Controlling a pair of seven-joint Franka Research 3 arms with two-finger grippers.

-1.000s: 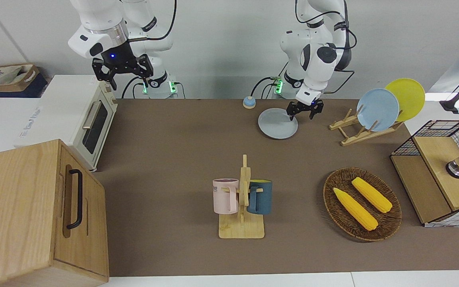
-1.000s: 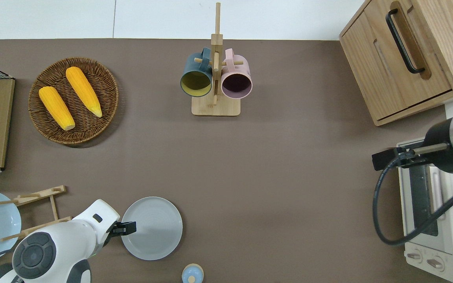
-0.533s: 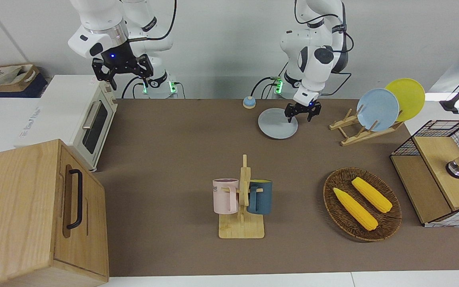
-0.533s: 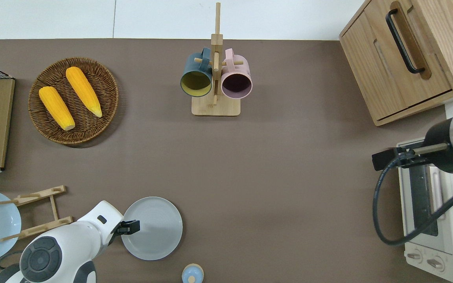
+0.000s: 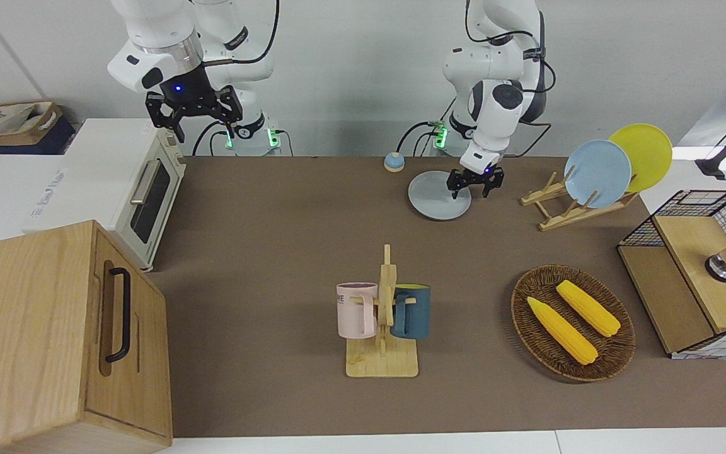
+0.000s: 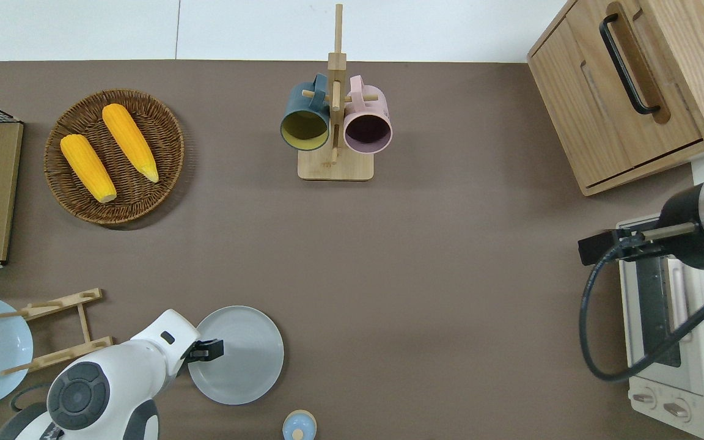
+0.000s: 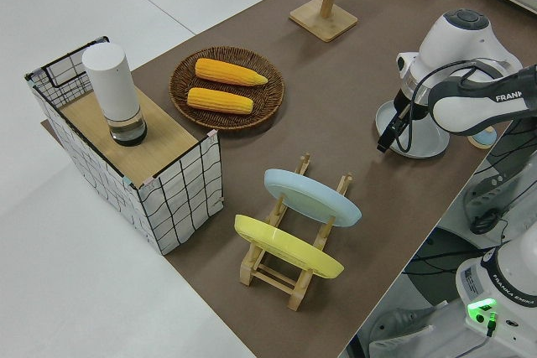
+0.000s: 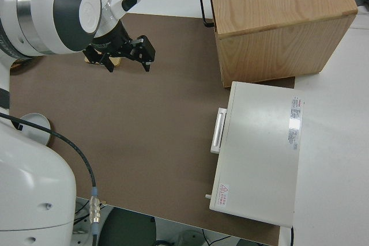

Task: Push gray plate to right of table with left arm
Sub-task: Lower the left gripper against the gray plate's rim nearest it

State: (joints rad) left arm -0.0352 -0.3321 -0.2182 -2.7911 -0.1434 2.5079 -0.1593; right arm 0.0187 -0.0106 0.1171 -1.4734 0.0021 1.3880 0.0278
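The gray plate [image 5: 435, 198] [image 6: 245, 360] lies flat on the brown table [image 5: 275, 252], close to the robots' edge. My left gripper [image 5: 469, 187] [image 6: 208, 349] is low over the plate's rim on the side toward the left arm's end of the table. It is open and holds nothing, with one finger [image 5: 453, 191] above the plate's surface. I cannot tell whether it touches the plate. In the left side view the arm hides most of the plate [image 7: 432, 147]. My right gripper [image 5: 193, 113] [image 8: 125, 56] is parked and open.
A small blue bell [image 5: 393, 162] sits beside the plate. A wooden rack [image 5: 558, 211] holds a light-blue plate [image 5: 597, 173] and a yellow plate [image 5: 643, 154]. Also here are a mug rack [image 5: 383, 328], a corn basket [image 5: 520, 290], a toaster oven [image 5: 142, 189] and a wooden cabinet [image 5: 54, 334].
My left gripper has come down and slid a little farther in over the gray plate's rim. The plate itself has not shifted. The right arm is unchanged.
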